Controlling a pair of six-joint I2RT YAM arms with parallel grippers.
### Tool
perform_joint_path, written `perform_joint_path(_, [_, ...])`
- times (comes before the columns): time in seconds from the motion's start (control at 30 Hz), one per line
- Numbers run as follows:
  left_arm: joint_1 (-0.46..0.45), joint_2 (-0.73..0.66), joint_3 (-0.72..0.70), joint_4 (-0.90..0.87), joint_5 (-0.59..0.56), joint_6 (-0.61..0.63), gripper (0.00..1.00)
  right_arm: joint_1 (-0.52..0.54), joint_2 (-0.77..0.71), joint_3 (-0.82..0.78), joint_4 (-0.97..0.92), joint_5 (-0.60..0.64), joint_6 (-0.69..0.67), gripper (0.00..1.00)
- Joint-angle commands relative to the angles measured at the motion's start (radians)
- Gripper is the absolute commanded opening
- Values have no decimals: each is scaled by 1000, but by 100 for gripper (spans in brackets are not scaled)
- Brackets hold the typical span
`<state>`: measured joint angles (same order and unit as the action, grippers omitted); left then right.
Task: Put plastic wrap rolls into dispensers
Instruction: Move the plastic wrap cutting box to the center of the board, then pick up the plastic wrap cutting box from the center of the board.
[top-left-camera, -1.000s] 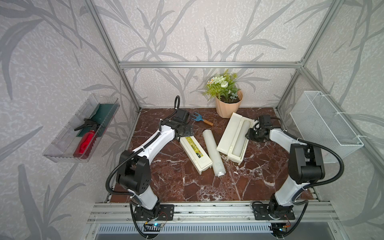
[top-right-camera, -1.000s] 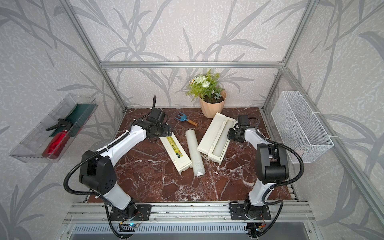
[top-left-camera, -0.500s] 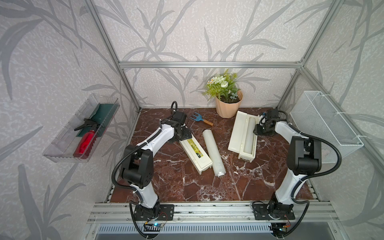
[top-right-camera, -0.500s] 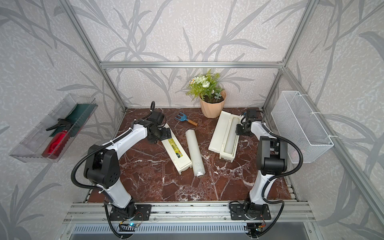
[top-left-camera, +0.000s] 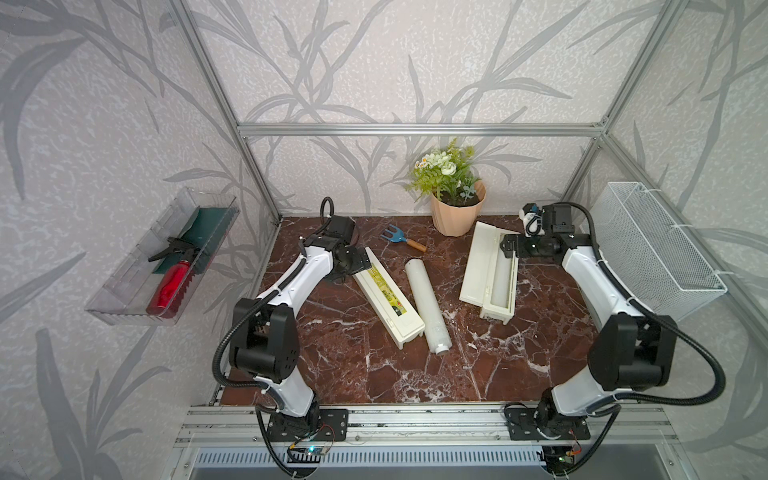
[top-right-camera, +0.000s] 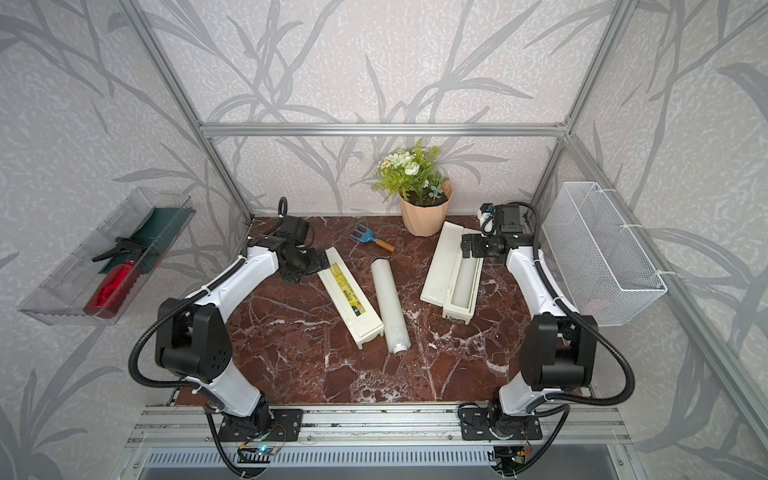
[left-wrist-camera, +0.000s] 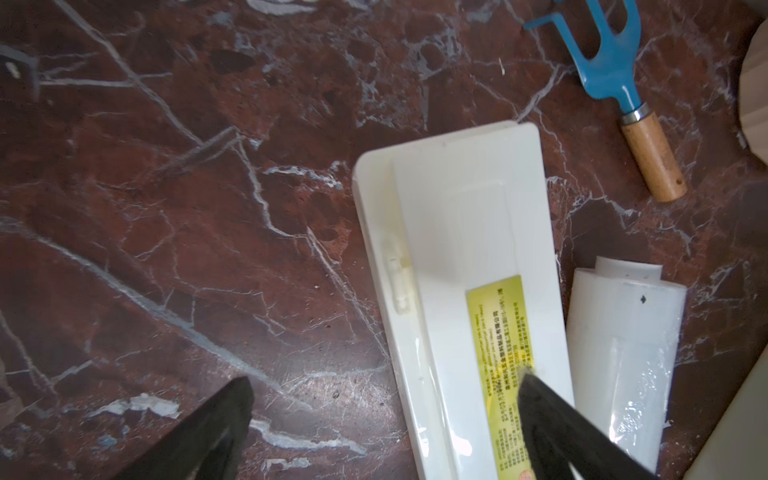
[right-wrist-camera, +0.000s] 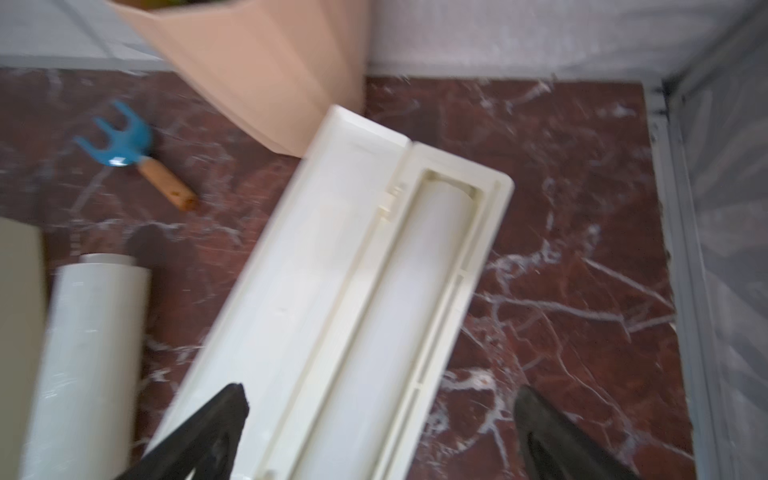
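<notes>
A closed dispenser (top-left-camera: 388, 299) with a yellow-green label lies slantwise left of centre, also in the left wrist view (left-wrist-camera: 457, 249). A loose plastic wrap roll (top-left-camera: 426, 305) (left-wrist-camera: 623, 340) lies beside it on the table. My left gripper (top-left-camera: 358, 261) (left-wrist-camera: 384, 378) is open at that dispenser's far end, one finger over the label, the other over bare table. On the right lies the second dispenser (top-left-camera: 478, 266) (right-wrist-camera: 324, 249) with its lid open and a roll (top-left-camera: 500, 276) (right-wrist-camera: 415, 291) in its trough. My right gripper (top-left-camera: 509, 247) (right-wrist-camera: 382, 390) is open above its far end, holding nothing.
A peach flower pot (top-left-camera: 455, 212) stands at the back, right by the open dispenser's far corner. A blue hand fork (top-left-camera: 401, 239) lies behind the loose roll. A white wire basket (top-left-camera: 652, 245) hangs on the right wall, a clear tray (top-left-camera: 124, 291) with a red bottle on the left wall.
The right gripper went from partly open to fully open and drew back toward the rear right. The open dispenser swung to a straighter lie. The left gripper shifted slightly at the closed dispenser's far end.
</notes>
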<state>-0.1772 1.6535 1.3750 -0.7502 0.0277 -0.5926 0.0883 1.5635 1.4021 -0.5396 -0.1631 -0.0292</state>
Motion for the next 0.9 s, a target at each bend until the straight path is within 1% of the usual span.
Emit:
perform_joint_path(0.0, [58, -81, 7, -13, -30, 15, 100, 231, 28, 46, -65, 34, 42, 100])
perform_joint_path(0.1, [122, -130, -33, 47, -19, 8, 100, 417, 112, 127, -55, 59, 104, 100])
perform_joint_path(0.2, [170, -136, -27, 56, 1, 24, 99, 542, 247, 231, -42, 79, 156, 100])
perform_joint_path(0.3, [183, -120, -1, 25, 29, 59, 100, 624, 379, 354, -47, 94, 163, 100])
perform_joint_path(0.4, [188, -129, -27, 40, 43, 82, 99, 673, 528, 494, -66, 70, 163, 100])
perform_joint_path(0.5, [199, -143, -58, 75, 55, 91, 100, 702, 636, 619, -110, 44, 173, 100])
perform_joint_path(0.63, [216, -143, -62, 81, 83, 104, 100, 749, 733, 734, -134, 88, 164, 100])
perform_joint_path(0.7, [225, -142, -65, 80, 91, 117, 100, 759, 802, 818, -175, 97, 160, 100])
perform_joint_path(0.77, [235, -141, -69, 79, 99, 127, 99, 767, 884, 939, -265, 114, 153, 100])
perform_joint_path(0.87, [253, -141, -72, 76, 109, 140, 100, 776, 1028, 1169, -404, 117, 149, 100])
